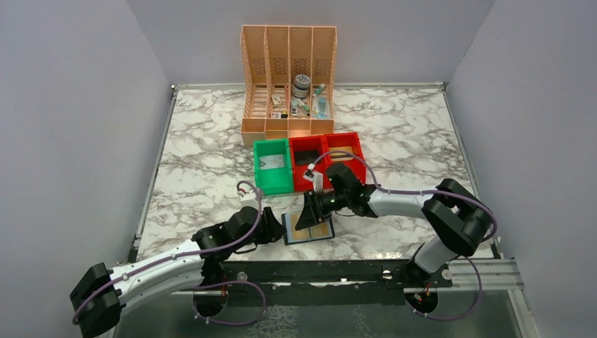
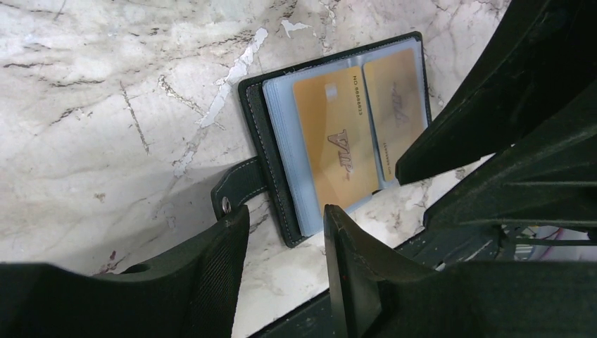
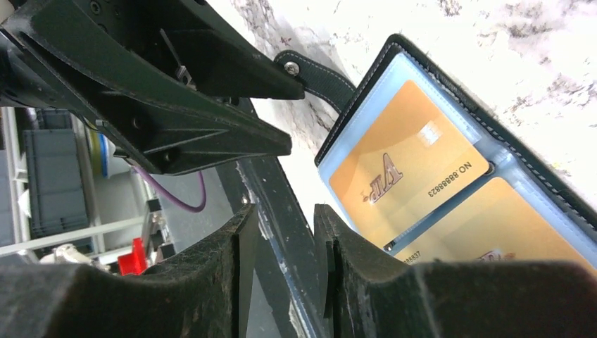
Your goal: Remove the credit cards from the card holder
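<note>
The black card holder (image 1: pixel 308 229) lies open on the marble table near the front edge. In the left wrist view it (image 2: pixel 255 120) shows pale blue sleeves, and its tab with a pale stud (image 2: pixel 227 203) points toward my left fingers. Two tan credit cards (image 2: pixel 334 141) (image 2: pixel 396 98) sit in the sleeves, and both also show in the right wrist view (image 3: pixel 401 158) (image 3: pixel 493 225). My left gripper (image 1: pixel 279 229) (image 2: pixel 281 220) is open and empty just left of the holder. My right gripper (image 1: pixel 308 215) (image 3: pixel 281 220) is open and empty, low over the holder's left half.
A green bin (image 1: pixel 273 166) and two red bins (image 1: pixel 308 162) (image 1: pixel 343 148) stand behind the holder. An orange divided rack (image 1: pixel 288 77) with small items stands at the back. A black rail (image 1: pixel 317 271) runs along the table's front edge. Grey walls close in both sides.
</note>
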`<state>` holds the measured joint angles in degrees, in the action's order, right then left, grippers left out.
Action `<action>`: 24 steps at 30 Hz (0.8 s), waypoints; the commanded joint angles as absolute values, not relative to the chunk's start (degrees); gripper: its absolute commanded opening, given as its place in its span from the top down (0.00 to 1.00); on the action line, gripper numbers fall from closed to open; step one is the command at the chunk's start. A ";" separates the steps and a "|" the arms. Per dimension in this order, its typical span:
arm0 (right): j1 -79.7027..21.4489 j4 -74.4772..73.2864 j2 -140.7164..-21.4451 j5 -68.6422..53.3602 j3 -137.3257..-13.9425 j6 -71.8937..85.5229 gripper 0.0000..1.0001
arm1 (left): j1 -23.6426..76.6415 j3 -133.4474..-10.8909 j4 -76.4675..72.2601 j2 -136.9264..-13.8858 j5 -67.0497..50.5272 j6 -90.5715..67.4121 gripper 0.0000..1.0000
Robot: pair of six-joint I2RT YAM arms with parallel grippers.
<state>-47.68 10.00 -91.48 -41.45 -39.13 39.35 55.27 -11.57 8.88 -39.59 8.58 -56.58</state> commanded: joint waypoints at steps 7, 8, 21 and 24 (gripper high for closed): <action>-47.95 2.03 -81.63 -21.87 -38.68 35.82 0.64 | 55.48 -14.52 10.67 -37.74 6.50 -54.51 0.48; -47.92 2.33 -81.24 -20.94 -38.05 36.30 0.64 | 55.44 -14.95 9.82 -38.47 6.06 -53.90 0.48; -47.91 10.98 -85.00 -25.27 -33.15 40.45 0.72 | 55.46 -17.90 -2.46 -47.22 0.47 -50.23 0.46; -47.94 13.22 -87.49 -27.46 -33.17 41.01 0.74 | 55.46 -17.72 -2.72 -49.07 0.93 -50.01 0.46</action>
